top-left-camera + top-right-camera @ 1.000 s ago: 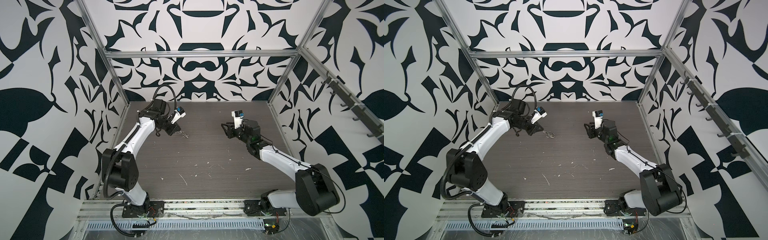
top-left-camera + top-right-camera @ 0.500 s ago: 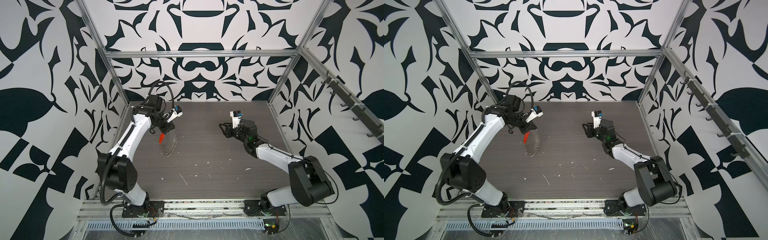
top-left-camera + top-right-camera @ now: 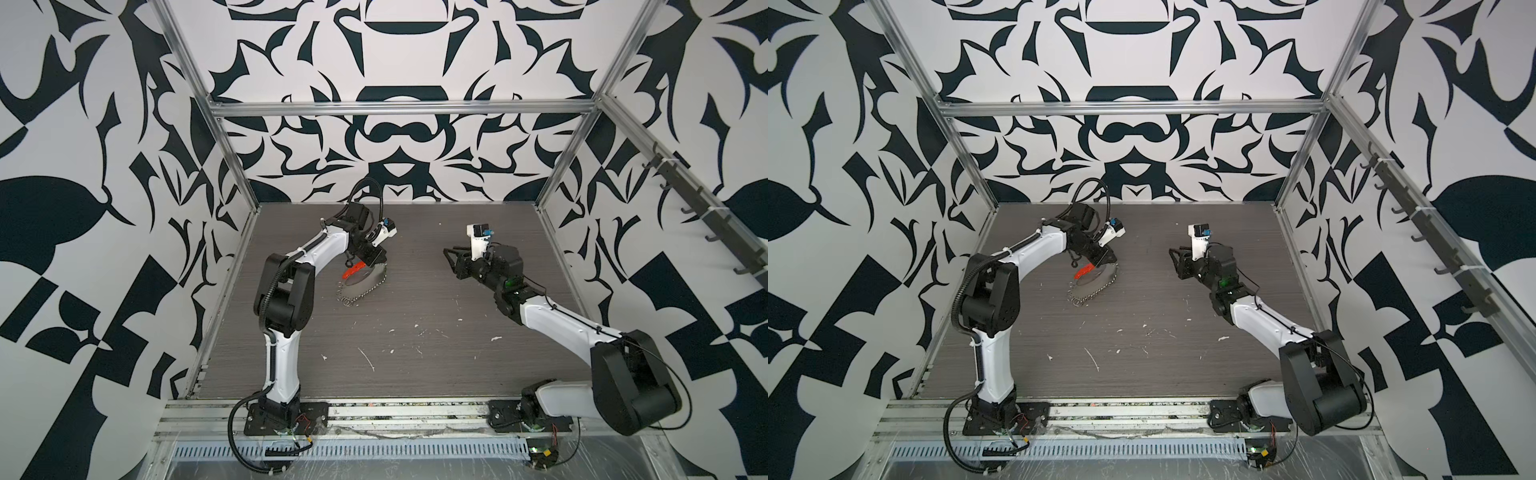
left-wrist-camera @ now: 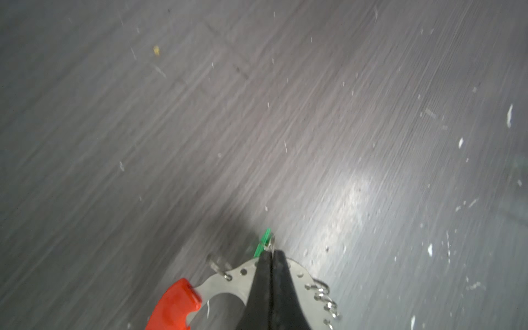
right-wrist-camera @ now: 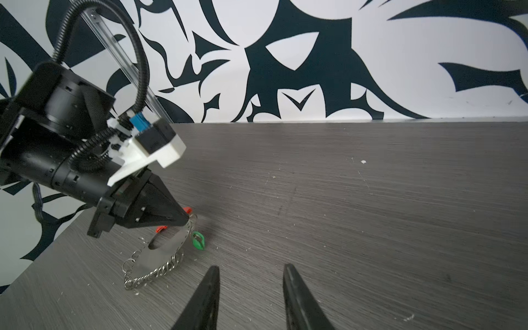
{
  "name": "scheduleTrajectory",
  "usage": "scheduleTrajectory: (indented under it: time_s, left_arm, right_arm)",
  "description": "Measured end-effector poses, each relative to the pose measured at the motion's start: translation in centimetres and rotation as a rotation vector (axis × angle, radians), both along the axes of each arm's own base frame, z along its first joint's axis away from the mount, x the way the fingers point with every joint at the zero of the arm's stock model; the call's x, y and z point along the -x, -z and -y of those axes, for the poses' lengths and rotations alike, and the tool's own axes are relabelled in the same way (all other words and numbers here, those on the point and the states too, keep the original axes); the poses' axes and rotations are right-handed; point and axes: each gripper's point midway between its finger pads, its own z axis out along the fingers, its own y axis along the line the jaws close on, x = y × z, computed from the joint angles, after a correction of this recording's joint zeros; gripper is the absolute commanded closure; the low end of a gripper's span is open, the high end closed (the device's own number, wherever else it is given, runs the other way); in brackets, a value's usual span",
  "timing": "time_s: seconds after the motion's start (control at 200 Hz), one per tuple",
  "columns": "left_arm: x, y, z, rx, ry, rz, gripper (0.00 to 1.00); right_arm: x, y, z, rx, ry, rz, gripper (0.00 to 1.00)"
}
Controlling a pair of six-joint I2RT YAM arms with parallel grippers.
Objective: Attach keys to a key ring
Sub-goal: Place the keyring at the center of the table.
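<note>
The key ring (image 3: 362,283) (image 3: 1095,283) is a flat silver band with a red plastic segment (image 4: 175,305) and many small rings and chain links. It stands tilted left of the middle of the table, its lowest links (image 5: 148,275) down at the tabletop. My left gripper (image 3: 376,264) (image 3: 1107,262) (image 4: 272,253) is shut on the band's top edge. The green key tag (image 5: 198,240) (image 4: 263,243) hangs by its little silver ring at the band, right beside those fingertips. My right gripper (image 3: 449,252) (image 3: 1173,252) (image 5: 251,268) is open and empty, pointing at the ring from the right, well apart.
The dark wood-grain table (image 3: 415,374) is scattered with small white flecks (image 3: 368,359). Patterned walls and aluminium frame posts (image 3: 232,158) close it in on three sides. A rack of hooks (image 3: 706,216) runs along the right wall.
The left arm has held the key ring up on its edge and carried it to the right, its elbow swinging inward. The right arm has shifted only slightly and its jaws stay open.
</note>
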Motion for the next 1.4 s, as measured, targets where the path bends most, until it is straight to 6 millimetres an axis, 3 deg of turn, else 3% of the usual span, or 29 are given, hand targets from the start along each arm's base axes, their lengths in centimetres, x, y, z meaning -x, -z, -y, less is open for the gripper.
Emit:
scheduleTrajectory:
  time_s: [0.21, 0.29, 0.385, 0.43, 0.495, 0.66, 0.79, 0.895, 0.905, 0.925, 0.93, 0.98, 1.085, 1.255, 1.4]
  left_arm:
    - [-1.4, 0.6, 1.7, 0.075, -0.044, -0.005, 0.95]
    - [-1.5, 1.3, 1.9, 0.082, -0.055, -0.024, 0.84]
    - [-1.6, 1.3, 2.0, 0.096, -0.068, -0.028, 0.63]
    - [-1.8, 1.2, 2.1, 0.103, -0.079, -0.028, 0.33]
    - [-2.0, 1.2, 2.1, 0.109, -0.092, -0.017, 0.0]
    - [-0.7, 0.0, 0.3, 0.116, -0.174, -0.002, 0.01]
    - [0.2, -4.5, -2.6, 0.148, -0.283, 0.142, 0.01]
    - [0.6, -8.4, -5.4, 0.175, -0.406, 0.312, 0.01]
    - [0.6, -8.6, -5.6, 0.175, -0.415, 0.32, 0.01]
    - [0.6, -9.1, -6.1, 0.178, -0.444, 0.346, 0.01]
    - [0.6, -9.2, -6.2, 0.179, -0.448, 0.35, 0.01]
    - [0.8, -9.7, -7.5, 0.18, -0.517, 0.391, 0.01]
    - [1.7, -8.5, -10.0, 0.157, -0.642, 0.423, 0.01]
    - [3.5, -3.7, -13.4, 0.035, -0.769, 0.402, 0.01]
    - [3.1, -3.9, -15.3, -0.008, -0.865, 0.447, 0.01]
  right_arm:
    - [0.3, 0.9, 0.3, 0.007, 0.007, -0.018, 0.6]
    - [0.3, 0.8, 0.5, 0.007, 0.013, -0.015, 0.6]
    - [0.4, 0.7, 0.6, 0.007, 0.018, -0.012, 0.6]
    - [0.4, 0.5, 0.7, 0.007, 0.022, -0.009, 0.6]
    - [0.5, 0.3, 1.0, 0.01, 0.033, -0.005, 0.58]
    - [0.9, -1.5, 3.3, 0.035, 0.147, 0.039, 0.43]
    - [1.4, -3.2, 7.0, 0.09, 0.323, 0.073, 0.39]
    - [2.0, -3.4, 11.7, 0.146, 0.528, 0.053, 0.41]
    - [2.1, -3.3, 12.0, 0.149, 0.545, 0.051, 0.36]
    - [2.3, -3.2, 13.0, 0.158, 0.588, 0.044, 0.07]
    - [2.3, -3.1, 13.2, 0.16, 0.595, 0.043, 0.04]
    - [2.9, -2.4, 15.4, 0.18, 0.694, 0.022, 0.0]
    - [4.5, 0.4, 18.8, 0.256, 0.838, -0.039, 0.0]
    - [6.8, 4.6, 22.4, 0.352, 1.049, -0.124, 0.0]
    - [8.0, 7.3, 24.6, 0.435, 1.18, -0.151, 0.0]
